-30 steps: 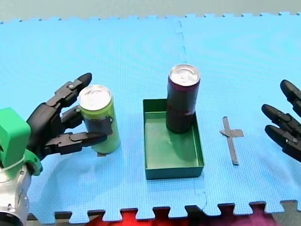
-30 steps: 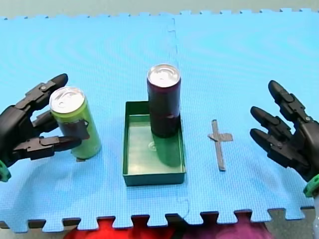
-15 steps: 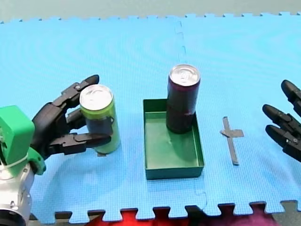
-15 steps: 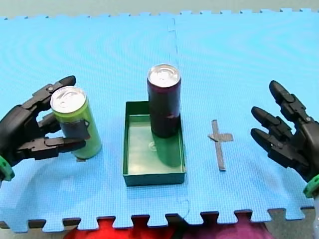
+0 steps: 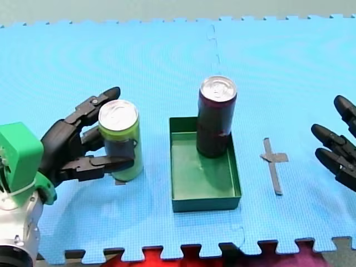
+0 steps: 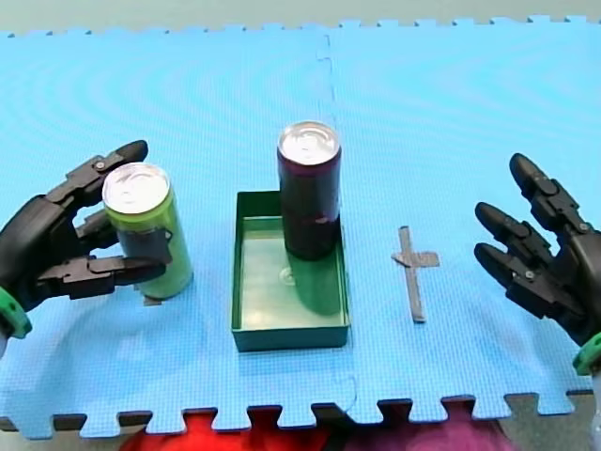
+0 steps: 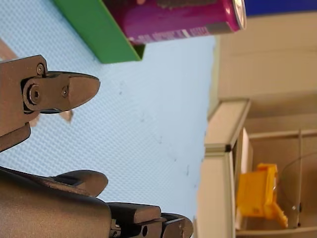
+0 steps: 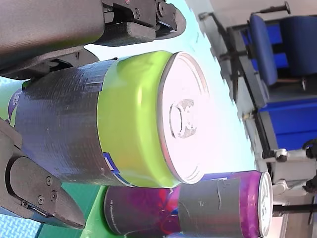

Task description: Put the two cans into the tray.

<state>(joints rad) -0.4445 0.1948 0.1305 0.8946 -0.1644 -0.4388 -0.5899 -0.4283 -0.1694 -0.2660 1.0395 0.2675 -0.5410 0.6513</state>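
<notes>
A big blue foam mat [image 5: 167, 55] covers the whole table. A green tray [image 5: 206, 203] sits near the middle of the mat.

A purple can [image 5: 216, 119] stands up inside the tray, at the far end of it.

A green can [image 5: 125, 133] is on the left side of the tray, just beside it but not touching it. It is outside the tray. It leans a tiny bit toward the tray. I cannot tell if its bottom is on the mat or a little bit up.

The left hand [image 5: 72, 150] is on the far-left side of the green can, away from the tray. It is open around the can, not yet closed on it. The thumb goes across the front and the other fingers go behind, near the top. In the second wrist view, the fingers [image 8: 34, 198] are beside a grey tape band [image 8: 59, 129] that goes around the green can.

The right hand [image 6: 540, 263] is well off to the right of the tray, near the edge of the mat. It holds nothing.

A small grey tape cross [image 5: 272, 164] is stuck on the mat between the tray and the right hand.
</notes>
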